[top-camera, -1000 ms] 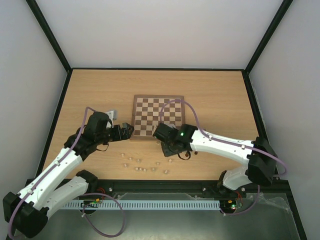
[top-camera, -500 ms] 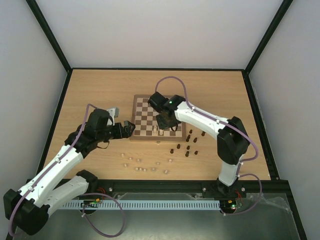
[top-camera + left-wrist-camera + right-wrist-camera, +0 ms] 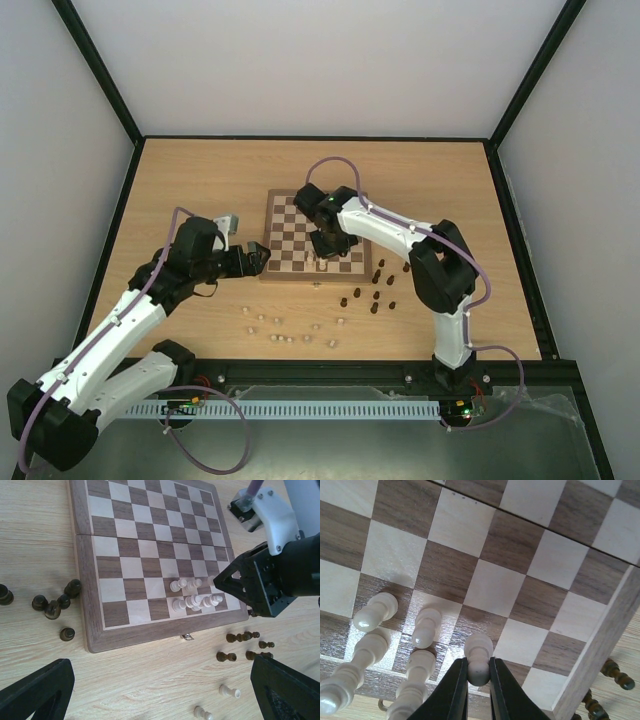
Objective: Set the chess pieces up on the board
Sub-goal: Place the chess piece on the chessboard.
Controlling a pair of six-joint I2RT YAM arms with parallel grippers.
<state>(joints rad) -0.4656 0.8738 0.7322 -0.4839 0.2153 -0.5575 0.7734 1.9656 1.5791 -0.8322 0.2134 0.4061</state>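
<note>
The board (image 3: 290,215) lies mid-table. My right gripper (image 3: 325,243) is over its near right rows. In the right wrist view the gripper (image 3: 479,667) is shut on the round head of a cream pawn (image 3: 479,652), whose base is on or just above a dark square. Other cream pieces (image 3: 375,612) stand beside it on the board (image 3: 520,545). The left wrist view shows that cluster (image 3: 192,595) and the right gripper (image 3: 235,580). My left gripper (image 3: 258,258) is open and empty by the board's near left corner, its fingers (image 3: 40,690) wide apart over bare table.
Dark pieces (image 3: 378,290) lie on the table to the right of the board's near edge. Loose cream pieces (image 3: 285,335) are scattered in front of the board. In the left wrist view more dark pieces (image 3: 50,605) sit off the board's border (image 3: 82,600).
My right arm has swung from the table in front of the board to over the board's near rows, uncovering the dark pieces. My left arm has hardly moved.
</note>
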